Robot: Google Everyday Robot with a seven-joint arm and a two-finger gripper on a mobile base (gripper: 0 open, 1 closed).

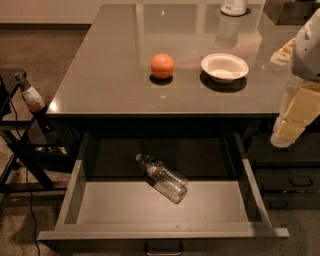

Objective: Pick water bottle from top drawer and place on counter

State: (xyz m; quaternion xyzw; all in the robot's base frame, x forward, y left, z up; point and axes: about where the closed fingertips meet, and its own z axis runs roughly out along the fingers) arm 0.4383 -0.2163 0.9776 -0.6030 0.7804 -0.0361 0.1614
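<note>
Tool: the tool (292, 122) sits at the right edge of the frame, level with the front edge of the counter and to the right of the open drawer. Pale cream parts hang below a white arm section.
Tool state: it is open. It holds nothing that can be seen and is well apart from the bottle.
Water bottle: the water bottle (162, 177) lies on its side on the drawer floor, near the middle of the drawer. Its capped end points to the upper left and its base to the lower right. The body is clear and crinkled.
Top drawer: the top drawer (165, 232) is pulled out toward the bottom of the frame. It has a pale grey floor and low sides. The metal handle (163, 248) is centred on its front.
Counter: the counter (115, 65) fills the upper half of the frame. Its surface is dark grey and glossy, with reflections.
Counter items: an orange (162, 66) stands near the centre. A white bowl (224, 67) stands upright to its right, apart from it. A pale container (233, 7) is cut off by the top edge.
Left side: a dark-capped bottle (31, 97) with a red-and-white label stands tilted on a black frame (20, 150) beside the counter.
Lower right: dark drawers (292, 182) with black handles are shut.
</note>
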